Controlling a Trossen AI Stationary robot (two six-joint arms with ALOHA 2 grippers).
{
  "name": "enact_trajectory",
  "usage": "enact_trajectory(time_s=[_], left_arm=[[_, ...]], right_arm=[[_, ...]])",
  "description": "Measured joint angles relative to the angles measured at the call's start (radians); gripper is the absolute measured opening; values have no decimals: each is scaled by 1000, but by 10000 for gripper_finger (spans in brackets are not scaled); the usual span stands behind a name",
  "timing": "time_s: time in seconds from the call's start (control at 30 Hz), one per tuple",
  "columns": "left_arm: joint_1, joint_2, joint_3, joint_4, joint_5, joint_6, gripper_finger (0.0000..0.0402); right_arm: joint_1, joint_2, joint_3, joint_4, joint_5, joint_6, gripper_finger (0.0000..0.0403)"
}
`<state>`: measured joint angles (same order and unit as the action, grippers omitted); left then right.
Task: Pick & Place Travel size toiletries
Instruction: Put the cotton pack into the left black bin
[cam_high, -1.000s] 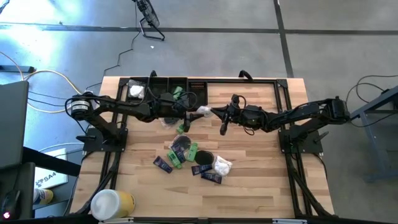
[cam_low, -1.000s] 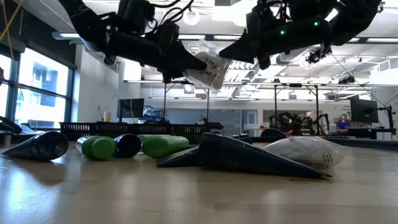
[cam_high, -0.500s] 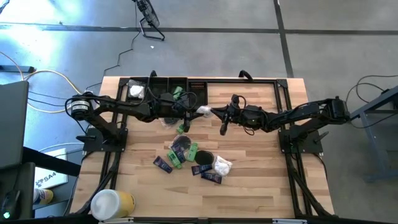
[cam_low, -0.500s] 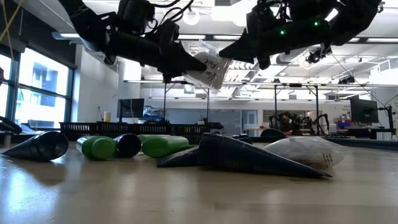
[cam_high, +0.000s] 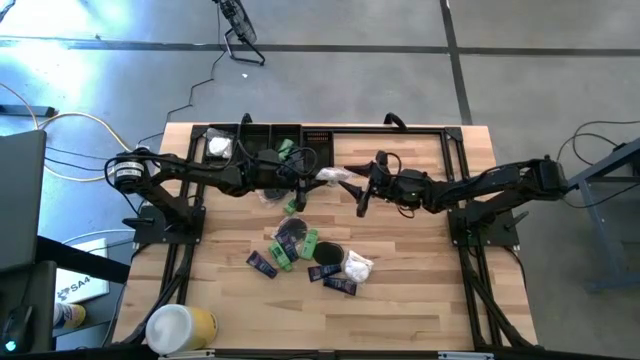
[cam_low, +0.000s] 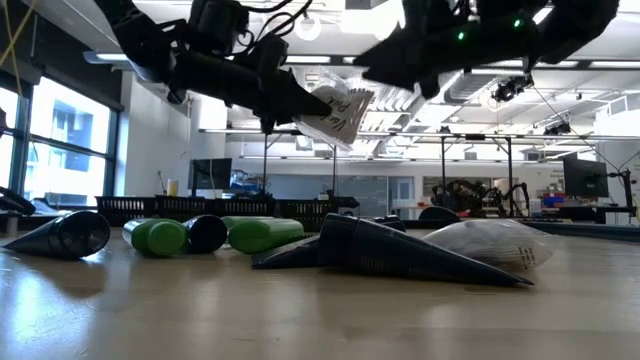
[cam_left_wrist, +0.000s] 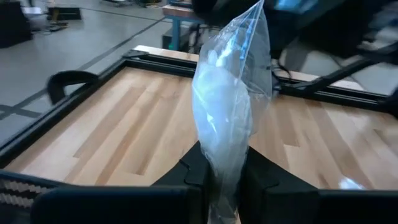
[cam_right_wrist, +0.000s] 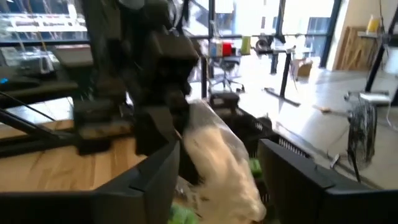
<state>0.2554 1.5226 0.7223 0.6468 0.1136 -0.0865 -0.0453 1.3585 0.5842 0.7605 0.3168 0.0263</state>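
- We see the left gripper (cam_high: 305, 182) above the middle of the tabletop (cam_high: 420, 270), toward the far edge, its jaws clamped on a white plastic-wrapped packet (cam_high: 328, 177) that hangs in the air.
- In the left wrist view the packet (cam_left_wrist: 229, 118) stands up between the two dark fingers (cam_left_wrist: 194, 174), pinched at its lower end.
- The right gripper (cam_high: 352, 180) sits just beside the packet on the other side, its jaws spread apart and gripping nothing; in the right wrist view the packet (cam_right_wrist: 217, 158) lies between its open fingers (cam_right_wrist: 158, 180).
- The remaining toiletries lie in a cluster nearer the front edge of the tabletop: green bottles (cam_high: 283, 255), dark squeeze tubes, round black discs (cam_high: 290, 229) and another white packet (cam_high: 358, 265).
- A black tray (cam_high: 255, 135) at the far left edge holds a white packet (cam_high: 219, 147) and green bottles (cam_high: 288, 150).
- A large white-and-yellow cylinder (cam_high: 180, 327) lies at the front left corner.
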Motion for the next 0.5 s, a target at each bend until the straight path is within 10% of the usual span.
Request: enact_trajectory(time_s=[0.5], left_arm=[[1, -263, -1, -413, -599, 63, 40]], right_arm=[[55, -161, 0, -263, 155, -20, 235]])
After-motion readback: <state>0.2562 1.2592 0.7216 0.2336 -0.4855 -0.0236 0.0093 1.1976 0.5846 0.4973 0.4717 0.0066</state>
